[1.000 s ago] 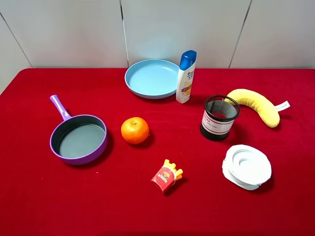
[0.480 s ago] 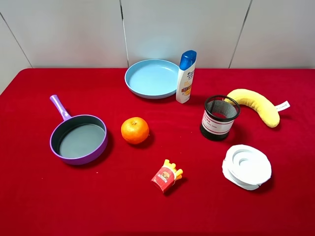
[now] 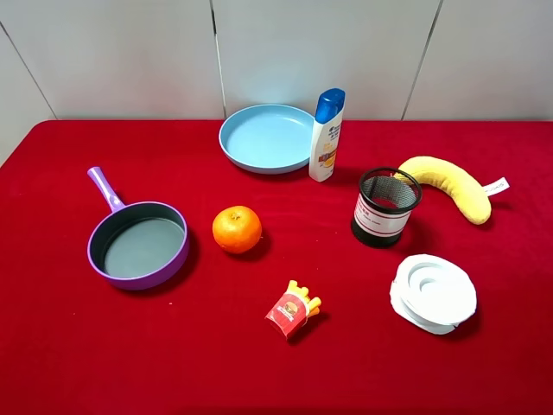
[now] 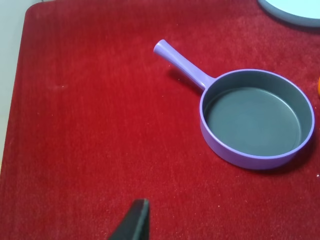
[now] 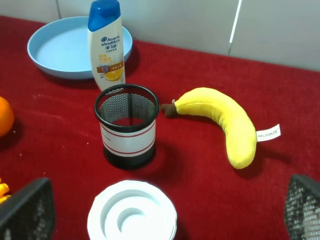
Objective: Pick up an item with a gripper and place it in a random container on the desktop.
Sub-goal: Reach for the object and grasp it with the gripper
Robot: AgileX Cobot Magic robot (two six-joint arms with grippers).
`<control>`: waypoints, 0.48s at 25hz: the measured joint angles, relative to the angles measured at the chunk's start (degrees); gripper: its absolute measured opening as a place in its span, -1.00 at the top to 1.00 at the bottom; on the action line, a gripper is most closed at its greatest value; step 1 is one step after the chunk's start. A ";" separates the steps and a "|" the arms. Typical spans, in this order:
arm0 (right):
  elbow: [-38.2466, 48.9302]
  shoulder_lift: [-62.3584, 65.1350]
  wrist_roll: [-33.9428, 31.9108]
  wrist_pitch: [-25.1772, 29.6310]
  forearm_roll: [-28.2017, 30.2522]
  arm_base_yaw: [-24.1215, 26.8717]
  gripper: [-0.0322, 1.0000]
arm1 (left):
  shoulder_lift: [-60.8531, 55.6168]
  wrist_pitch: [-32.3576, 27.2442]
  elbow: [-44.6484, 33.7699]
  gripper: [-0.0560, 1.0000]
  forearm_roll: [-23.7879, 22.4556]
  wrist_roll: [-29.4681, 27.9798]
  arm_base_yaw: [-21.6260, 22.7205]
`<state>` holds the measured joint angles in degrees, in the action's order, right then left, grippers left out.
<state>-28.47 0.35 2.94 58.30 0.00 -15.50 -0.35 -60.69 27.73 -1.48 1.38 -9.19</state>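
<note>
The toy french fries (image 3: 293,309), a red carton with yellow fries, lie on the red table at the front middle. Their yellow tips also show at the edge of the right wrist view (image 5: 3,192). The purple frying pan (image 3: 138,244), grey inside and empty, sits at the left, handle pointing to the back left; it also shows in the left wrist view (image 4: 257,118). Neither arm shows in the exterior high view. My right gripper (image 5: 165,210) is open, with its fingers wide apart and nothing between them. Of my left gripper only one black fingertip (image 4: 136,220) shows.
An orange (image 3: 237,229) lies between pan and fries. A light blue plate (image 3: 266,138) and a shampoo bottle (image 3: 327,136) stand at the back. A black mesh cup (image 3: 385,207), a plush banana (image 3: 449,186) and a white lid (image 3: 433,292) are on the right.
</note>
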 joint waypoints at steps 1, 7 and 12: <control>0.00 0.00 0.00 0.00 0.00 0.00 -0.41 | 0.00 0.00 0.00 -0.99 0.00 0.00 0.00; 0.00 0.00 0.00 0.00 0.00 0.00 -0.41 | 0.00 0.00 0.00 -0.99 0.00 0.00 0.00; 0.00 0.00 0.00 0.00 0.00 0.00 -0.41 | 0.00 0.00 0.00 -0.99 0.00 0.00 0.00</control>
<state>-28.47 0.35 2.94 58.30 0.00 -15.50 -0.35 -60.69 27.73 -1.48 1.38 -9.19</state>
